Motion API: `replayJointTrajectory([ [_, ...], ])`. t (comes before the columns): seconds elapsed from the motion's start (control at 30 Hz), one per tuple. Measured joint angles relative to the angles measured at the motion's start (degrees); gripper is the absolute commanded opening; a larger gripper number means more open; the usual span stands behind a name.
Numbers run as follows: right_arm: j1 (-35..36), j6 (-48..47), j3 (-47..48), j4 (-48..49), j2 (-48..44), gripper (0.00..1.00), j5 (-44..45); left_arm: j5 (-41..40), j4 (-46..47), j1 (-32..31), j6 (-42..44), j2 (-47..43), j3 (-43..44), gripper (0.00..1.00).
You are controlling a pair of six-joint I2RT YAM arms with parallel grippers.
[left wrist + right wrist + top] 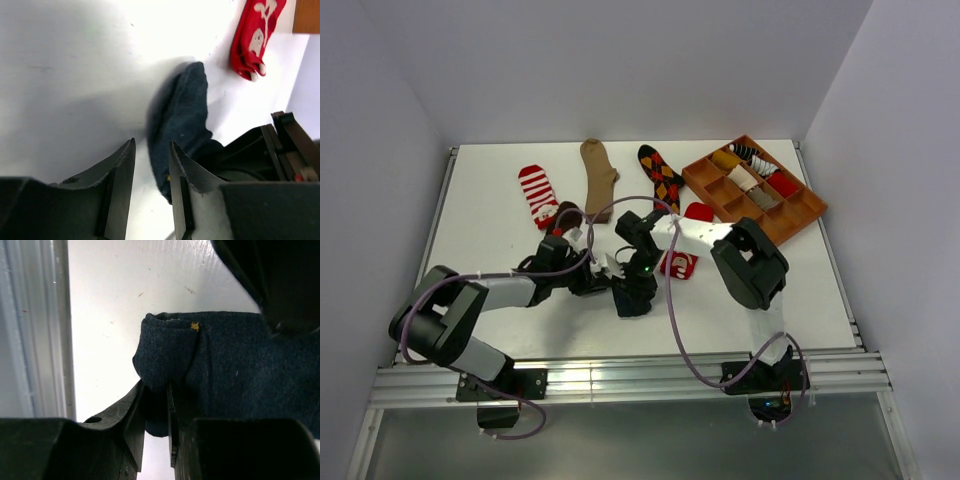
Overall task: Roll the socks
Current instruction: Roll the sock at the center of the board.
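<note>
- Top external view: a white tabletop [500,300] carries a wooden tray [806,212] at its far right corner, with rolled socks sitting in some of its compartments.
- Both arms lean in over the middle of the tabletop. The left arm [510,290] stretches low from the left, and the right arm [750,265] folds over and points down. Their tips sit close together.
- Three loose socks lie flat along the far side: a red-and-white striped sock [538,193], a tan sock [599,172] and a black argyle sock [661,176]. A red sock [252,37] with a picture lies nearer, just in front of the tray.
- The navy sock [240,355] lies bunched on the tabletop where the two arms meet, near the red sock but apart from it.
- Handling, as a judgement: the navy sock looks soft, light and limp, with no stiffness of its own. A partly made roll would likely sag or spring open once let go. The best hold looks like the thick folded edge, pinching every layer together rather than one loose skin of fabric.
- The right claw [156,405] has its jaws narrow, clamped on a folded edge of the navy sock, with dark fabric filling the slit between them.
- The left claw [151,175] has its jaws partway apart, with bare tabletop showing in the gap. It holds nothing, and the navy sock lies just beside one finger.
</note>
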Motion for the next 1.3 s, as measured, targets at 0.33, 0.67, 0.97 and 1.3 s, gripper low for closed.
replayJointTrajectory([
  [0.33, -1.9, -0.7, 11.1, -12.5, 10.0, 0.21, -4.5, -6.5, 8.3, -1.5, 1.6, -9.9, -11.3, 0.36],
  [0.67, -4.8, -1.0, 22.7, -24.4, 20.4, 0.21, -9.8, -10.5, 13.2, -11.5, 6.0, -16.5, -13.9, 0.4],
  [0.97, -6.4, -1.8, 26.1, -28.0, 24.0, 0.22, -12.6, -12.4, 14.1, -15.3, 10.5, -12.2, -11.0, 0.45],
  [1.3, -7.3, -1.5, 26.1, -28.1, 24.2, 0.22, -13.4, -12.8, 17.6, -16.9, 12.9, -5.7, -8.2, 0.44],
])
